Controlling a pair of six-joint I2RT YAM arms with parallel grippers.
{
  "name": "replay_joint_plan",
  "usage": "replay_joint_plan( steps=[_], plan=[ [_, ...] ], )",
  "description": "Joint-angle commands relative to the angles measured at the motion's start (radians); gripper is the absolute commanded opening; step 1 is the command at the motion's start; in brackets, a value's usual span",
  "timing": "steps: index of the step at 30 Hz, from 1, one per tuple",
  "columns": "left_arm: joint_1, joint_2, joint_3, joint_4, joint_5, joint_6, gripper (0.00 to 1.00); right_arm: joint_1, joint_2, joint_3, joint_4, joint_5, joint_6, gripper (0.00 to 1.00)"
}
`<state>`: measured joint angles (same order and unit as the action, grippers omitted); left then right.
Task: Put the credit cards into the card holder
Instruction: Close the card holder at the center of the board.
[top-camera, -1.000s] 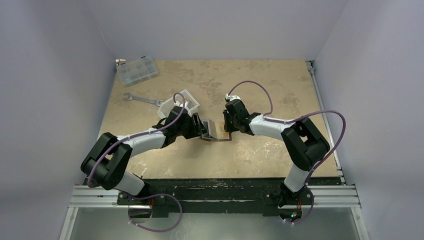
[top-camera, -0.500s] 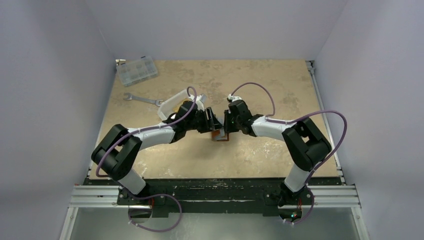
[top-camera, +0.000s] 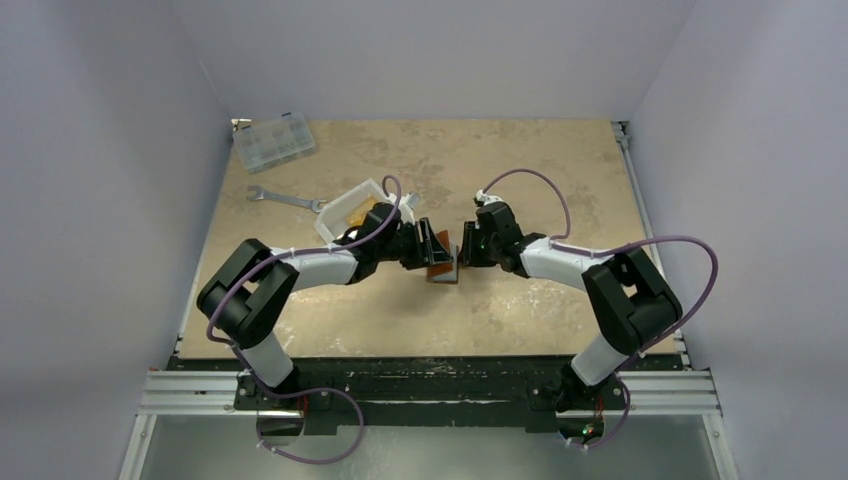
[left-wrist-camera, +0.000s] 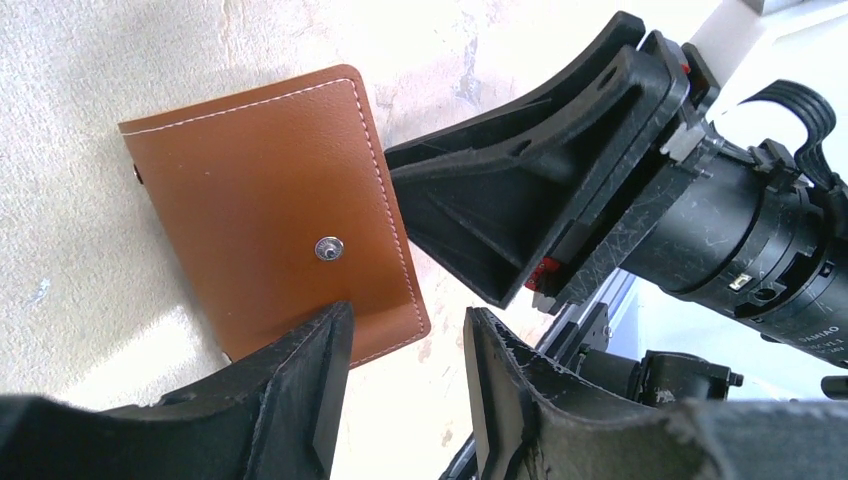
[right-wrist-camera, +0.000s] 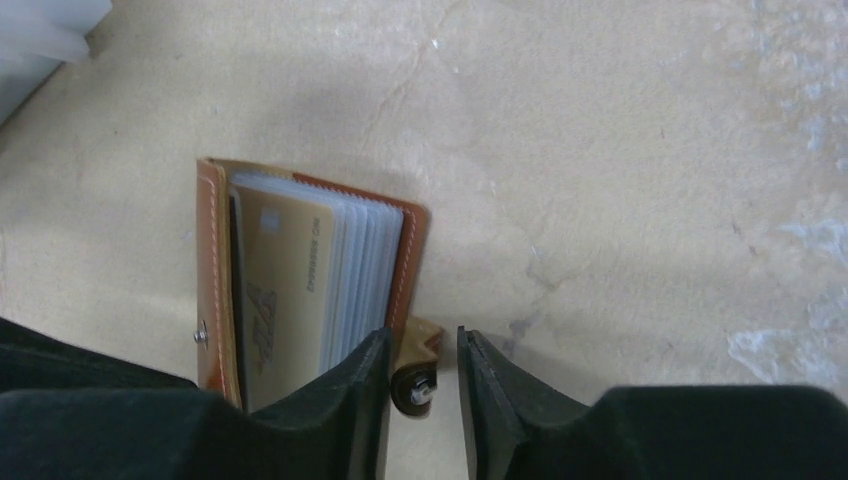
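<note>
The card holder (top-camera: 441, 270) is found near the middle of the table (top-camera: 540, 160), between the two end effectors. The left end effector (left-wrist-camera: 408, 375) is held apart at the holder's near edge, with bare table seen in the gap; the brown cover and its snap stud (left-wrist-camera: 328, 248) are faced towards it. The right end effector (right-wrist-camera: 422, 365) is narrowly parted, with the holder's snap tab (right-wrist-camera: 418, 372) seen in the gap. The holder is viewed partly open from that side, a gold card (right-wrist-camera: 285, 290) being lodged among its sleeves. An orange-yellow card (top-camera: 358, 212) is kept in the white tray (top-camera: 340, 206) towards the table's left edge, near a wrench (top-camera: 285, 200).
</note>
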<state>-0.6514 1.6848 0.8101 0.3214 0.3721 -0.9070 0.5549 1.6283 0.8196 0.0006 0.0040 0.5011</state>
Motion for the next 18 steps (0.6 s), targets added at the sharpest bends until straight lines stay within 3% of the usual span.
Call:
replay_joint_plan(
  steps=[1, 12, 16, 18],
  plan=[
    [-0.005, 0.007, 0.045, 0.033, 0.036, 0.002, 0.48, -0.006, -0.078, -0.031, -0.027, -0.009, -0.022, 0.41],
    [-0.004, 0.138, 0.147, 0.011, 0.126, 0.038, 0.47, -0.032, -0.099, -0.035, -0.029, 0.017, -0.044, 0.43],
    [-0.005, 0.23, 0.163, 0.102, 0.194, -0.019, 0.45, -0.052, -0.1, -0.033, -0.035, 0.02, -0.053, 0.31],
    [-0.005, 0.255, 0.148, 0.168, 0.22, -0.066, 0.44, -0.064, -0.111, -0.042, -0.035, 0.022, -0.056, 0.29]
  ],
)
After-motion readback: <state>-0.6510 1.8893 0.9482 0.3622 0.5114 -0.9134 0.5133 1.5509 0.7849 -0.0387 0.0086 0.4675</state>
